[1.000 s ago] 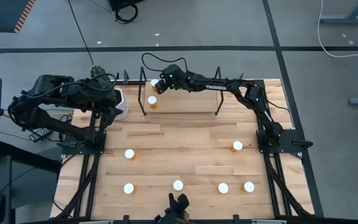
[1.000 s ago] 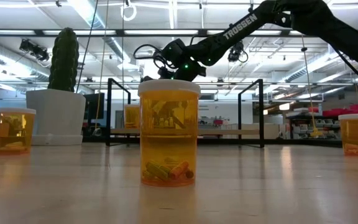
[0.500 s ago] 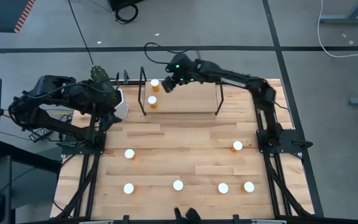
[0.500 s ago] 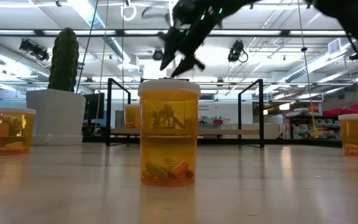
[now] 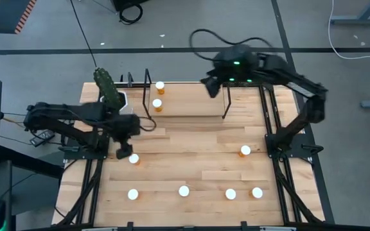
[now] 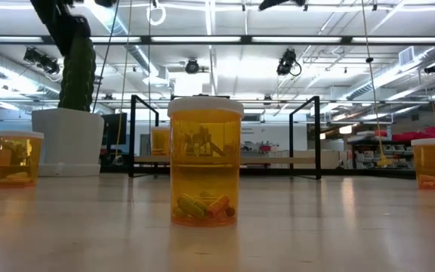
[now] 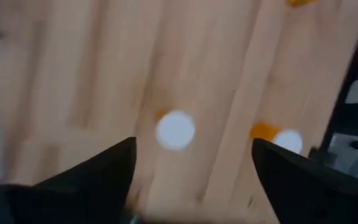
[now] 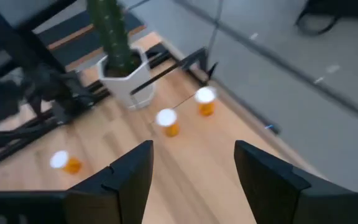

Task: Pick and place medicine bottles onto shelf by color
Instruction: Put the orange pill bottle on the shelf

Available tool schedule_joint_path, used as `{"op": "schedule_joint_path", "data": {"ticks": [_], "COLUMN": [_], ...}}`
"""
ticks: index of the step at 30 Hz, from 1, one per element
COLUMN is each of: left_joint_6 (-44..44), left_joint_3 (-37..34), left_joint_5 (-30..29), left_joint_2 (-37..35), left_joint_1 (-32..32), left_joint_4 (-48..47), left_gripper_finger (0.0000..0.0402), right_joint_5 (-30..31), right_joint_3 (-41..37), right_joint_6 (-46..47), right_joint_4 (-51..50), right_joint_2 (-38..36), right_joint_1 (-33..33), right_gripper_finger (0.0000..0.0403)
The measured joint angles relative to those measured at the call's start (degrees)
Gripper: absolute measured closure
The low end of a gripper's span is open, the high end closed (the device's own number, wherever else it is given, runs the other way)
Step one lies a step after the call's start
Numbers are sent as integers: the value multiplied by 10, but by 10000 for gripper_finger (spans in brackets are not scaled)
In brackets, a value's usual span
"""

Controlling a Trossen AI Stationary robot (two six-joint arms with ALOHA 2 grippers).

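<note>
Two medicine bottles (image 5: 160,85) (image 5: 157,104), amber with white caps, stand upright on the left end of the shelf (image 5: 188,106). Several more stand on the table, among them one at mid-left (image 5: 134,158). My left gripper (image 5: 124,153) hangs open just above that bottle, pointing down; its white cap (image 7: 175,129) shows between the fingers (image 7: 114,168), untouched. My right gripper (image 5: 209,86) is open with nothing in it, high above the shelf's right end. In its wrist view (image 8: 191,180) the two shelf bottles (image 8: 166,119) (image 8: 204,99) lie far below.
A white pot with a cactus (image 5: 111,95) stands at the shelf's left end, behind my left arm. Bottles stand along the near edge (image 5: 132,194) (image 5: 184,190) (image 5: 230,194) (image 5: 257,192), and one at the right (image 5: 245,150). The shelf's black wire uprights (image 5: 225,102) rise at both ends.
My right gripper has left the shelf's left end, risen high and drawn back toward the table's right and far edge; the bottle it stood over stays on the shelf. My left arm has swung out from beside the cactus pot, toward the near edge and down over the mid-left bottle.
</note>
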Motion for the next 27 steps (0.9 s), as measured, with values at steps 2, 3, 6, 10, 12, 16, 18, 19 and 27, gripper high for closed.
{"op": "schedule_joint_path", "data": {"ticks": [2, 3, 6, 10, 12, 16, 18, 19, 27], "left_joint_6": [-2, -3, -6, -40, -66, -83, -87, -94, -110], "left_joint_3": [-44, -64, -113, -162, -180, -195, -197, -199, -209], "left_joint_5": [13, 17, 19, 16, 8, -24, -50, -55, -68], "left_joint_2": [9, 18, 39, 50, 50, 60, 67, 71, 130], "left_joint_1": [-11, -17, -32, -51, -61, -80, -90, -92, -115], "left_joint_4": [30, 32, 39, 103, 141, 156, 148, 151, 171], "left_gripper_finger": [55, 46, 21, 4, 3, 3, 3, 3, 18], "right_joint_5": [30, 38, 41, 61, 76, 85, 85, 85, 109], "right_joint_3": [0, 0, 0, 0, 0, -1, -1, -1, -5], "right_joint_6": [-16, -22, -27, -52, -67, -71, -72, -72, -81], "right_joint_4": [-14, -24, -56, -106, -135, -172, -178, -178, -179], "right_joint_2": [-20, -28, -43, -52, -50, -48, -48, -48, -48], "right_joint_1": [8, 10, 10, 10, 8, 4, 4, 4, 4], "right_gripper_finger": [172, 172, 172, 172, 172, 172, 172, 172, 172]}}
